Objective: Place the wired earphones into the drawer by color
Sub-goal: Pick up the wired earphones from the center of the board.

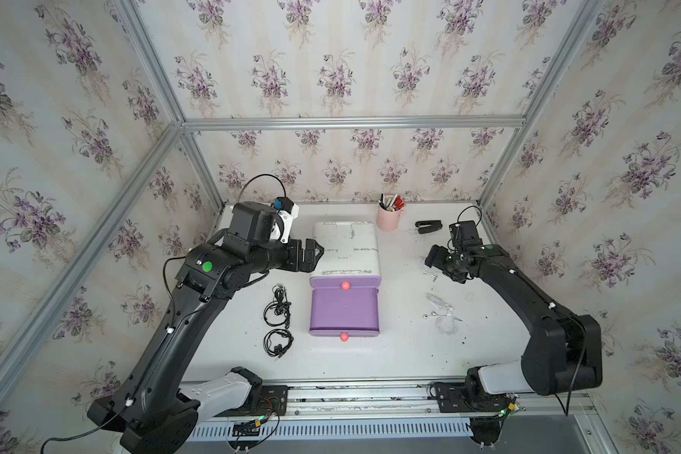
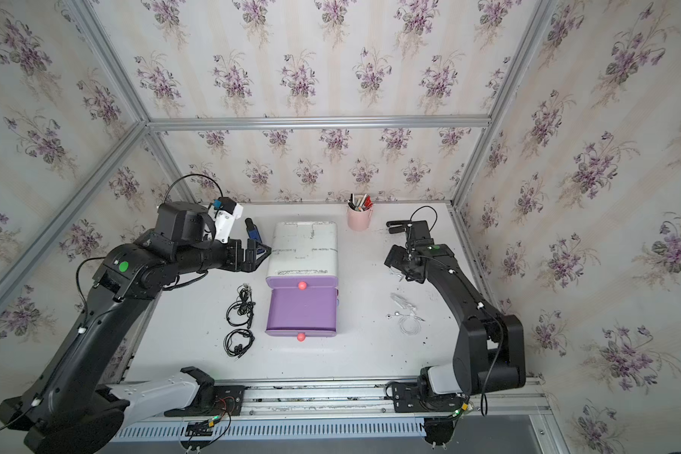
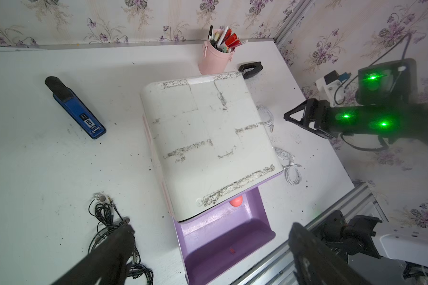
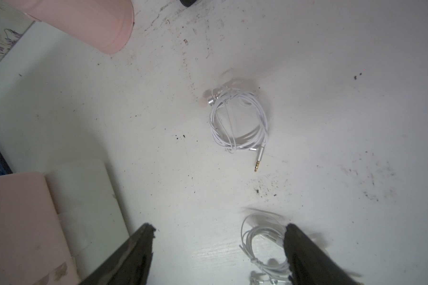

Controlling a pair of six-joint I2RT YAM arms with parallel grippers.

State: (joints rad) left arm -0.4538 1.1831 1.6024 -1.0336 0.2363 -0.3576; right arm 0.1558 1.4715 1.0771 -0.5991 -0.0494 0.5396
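The counter (image 1: 402, 353) carries a white-topped drawer unit (image 1: 346, 247) at its middle, with one purple drawer (image 1: 345, 310) pulled out, probably so bundles can be dropped in from above. The left tool (image 1: 311, 255) hangs wide open and empty beside the unit. The right tool (image 4: 219, 228), spread and holding nothing, hovers over the white earphones (image 4: 237, 121), apparently lining up a pick. The black earphones (image 1: 278, 306) lie on the left arm's side of the drawer.

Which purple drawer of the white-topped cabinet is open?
The lower purple drawer, slid out of the white-topped cabinet; the upper purple drawer sits shut.
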